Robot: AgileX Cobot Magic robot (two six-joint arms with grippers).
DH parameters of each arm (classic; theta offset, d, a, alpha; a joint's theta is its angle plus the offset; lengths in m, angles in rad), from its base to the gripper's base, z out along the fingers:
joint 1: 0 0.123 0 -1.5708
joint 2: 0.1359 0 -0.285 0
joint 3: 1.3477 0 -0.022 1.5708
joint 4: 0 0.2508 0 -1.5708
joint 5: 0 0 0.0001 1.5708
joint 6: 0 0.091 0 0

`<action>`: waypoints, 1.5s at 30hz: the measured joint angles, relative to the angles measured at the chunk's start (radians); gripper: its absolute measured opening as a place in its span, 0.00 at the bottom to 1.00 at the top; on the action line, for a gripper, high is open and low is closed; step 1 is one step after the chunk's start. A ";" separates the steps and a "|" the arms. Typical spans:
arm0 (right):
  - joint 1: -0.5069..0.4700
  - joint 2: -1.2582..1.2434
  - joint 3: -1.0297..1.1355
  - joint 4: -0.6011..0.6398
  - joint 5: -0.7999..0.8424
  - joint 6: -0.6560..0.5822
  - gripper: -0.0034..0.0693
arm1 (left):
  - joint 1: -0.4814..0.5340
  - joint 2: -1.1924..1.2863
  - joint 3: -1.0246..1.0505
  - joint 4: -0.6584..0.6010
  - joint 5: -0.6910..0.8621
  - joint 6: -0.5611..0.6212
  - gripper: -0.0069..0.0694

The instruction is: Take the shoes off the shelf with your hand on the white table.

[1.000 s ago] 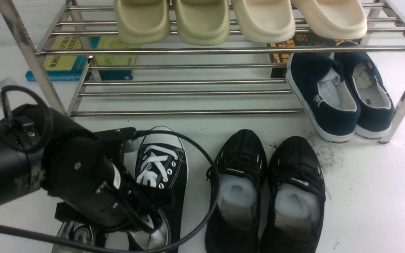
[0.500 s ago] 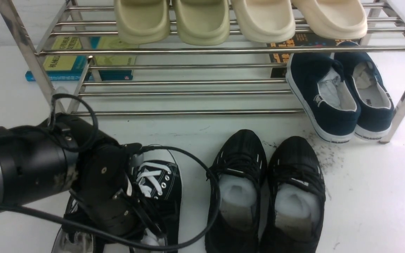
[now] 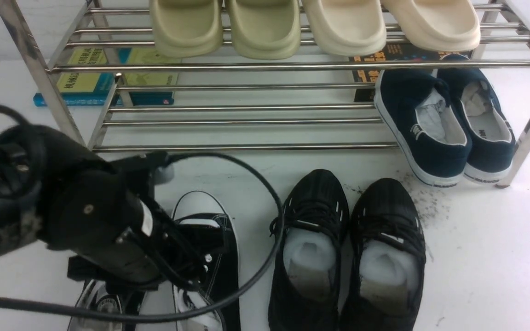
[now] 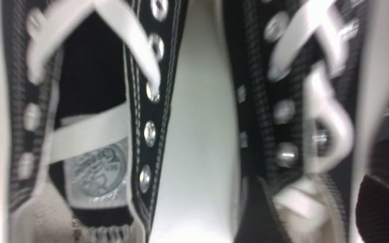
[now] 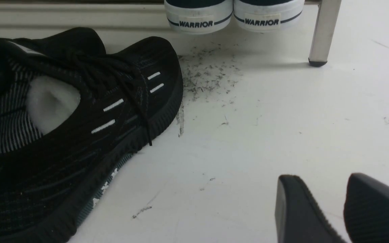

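2 black canvas white-toed sneakers (image 3: 223, 248) near-left on white table (image 3: 476, 257), off chrome-tube shelf (image 3: 246, 147); bulky black left gripper (image 3: 173, 262) lifted; its jaws well open, whether still moving untellable; placement likely done.

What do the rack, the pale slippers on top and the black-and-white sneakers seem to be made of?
Rack: polished metal tubing, likely chrome or steel, judging by mirror-like reflections. Slippers: matte, thick and seamless, probably moulded foam or rubber. Sneakers: woven black fabric, seemingly canvas, with visible stitching, shiny metal eyelets and smooth white rubber-looking toe caps.
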 joint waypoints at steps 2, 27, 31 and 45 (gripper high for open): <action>0.000 0.000 0.000 0.000 0.000 0.000 0.37 | 0.000 -0.049 -0.045 0.029 0.042 -0.001 0.66; 0.000 0.000 0.000 -0.001 0.000 0.000 0.37 | 0.468 -0.208 0.013 0.151 0.302 0.236 0.11; 0.000 0.000 0.000 -0.001 0.000 0.000 0.37 | 0.573 -0.160 0.020 0.080 0.278 0.338 0.11; 0.000 0.000 0.000 0.000 0.000 0.000 0.37 | 0.585 0.117 0.125 -0.080 -0.033 0.391 0.12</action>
